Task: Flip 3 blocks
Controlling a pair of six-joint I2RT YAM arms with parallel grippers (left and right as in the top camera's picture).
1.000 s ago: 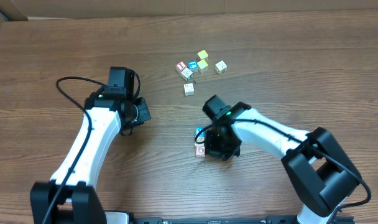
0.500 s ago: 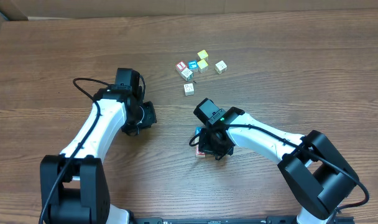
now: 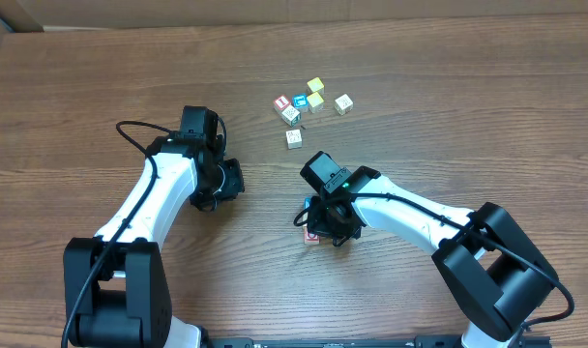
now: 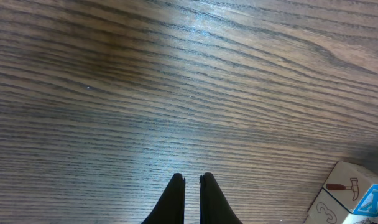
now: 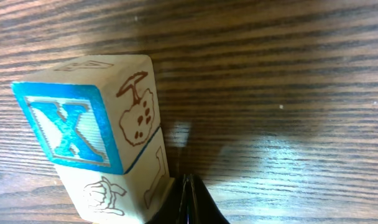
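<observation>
Beside the pale block, the right gripper is kept clenched, empty. The left gripper is clenched above the table.

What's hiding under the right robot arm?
A blue X block touching a pale block with brown drawings, beside the shut right gripper. From overhead the arm covers most of them, but a red-marked block there still shows.
</observation>
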